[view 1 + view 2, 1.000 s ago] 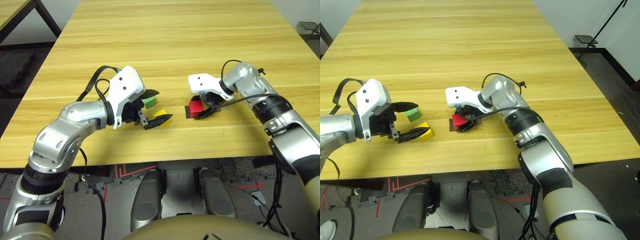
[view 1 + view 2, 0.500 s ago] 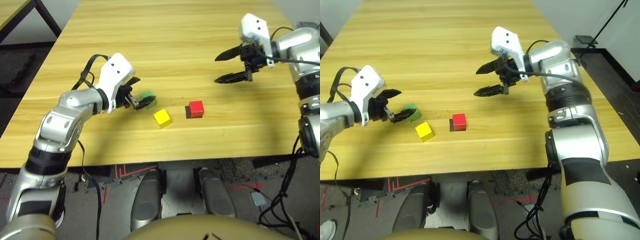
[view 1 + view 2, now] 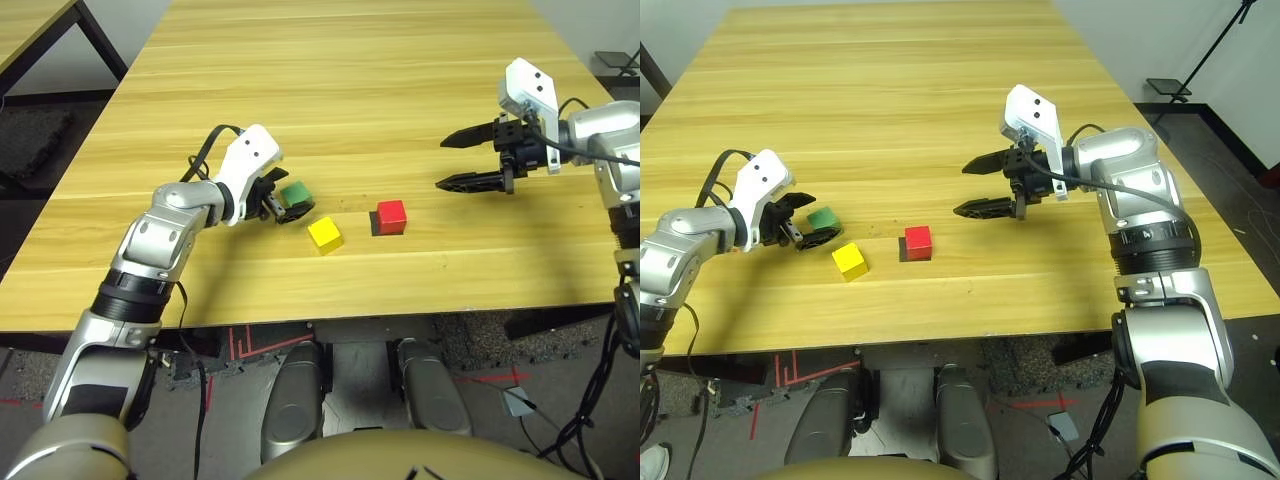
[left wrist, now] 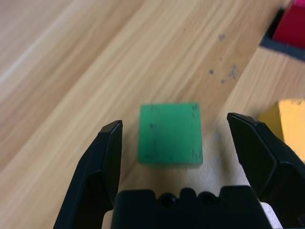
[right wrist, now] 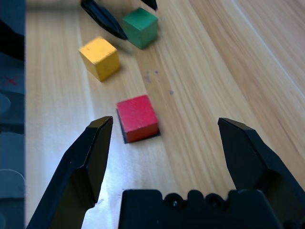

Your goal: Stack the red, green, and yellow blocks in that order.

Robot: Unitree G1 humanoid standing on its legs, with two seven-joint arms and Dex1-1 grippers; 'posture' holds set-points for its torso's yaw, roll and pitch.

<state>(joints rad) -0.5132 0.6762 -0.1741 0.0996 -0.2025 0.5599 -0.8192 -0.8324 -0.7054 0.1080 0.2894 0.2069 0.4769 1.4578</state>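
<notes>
The green block (image 3: 296,192) rests on the wooden table (image 3: 350,80). My left gripper (image 3: 286,198) is open, its two fingers either side of the block with gaps showing in the left wrist view, where the green block (image 4: 170,133) lies between them. The yellow block (image 3: 324,233) sits just right of it, nearer the front edge. Further right, the red block (image 3: 391,216) stands on a flat black patch (image 3: 374,226). My right gripper (image 3: 443,165) hovers open above the table, right of the red block (image 5: 137,117) and pointing toward it, with nothing between its fingers.
The table's front edge (image 3: 330,312) runs close below the blocks. A wide stretch of bare wood lies behind them. Another table's dark leg (image 3: 100,45) stands off the far left corner.
My right gripper has let go of the red block and pulled up and away to the right. My left gripper has moved off the yellow block and now brackets the green one.
</notes>
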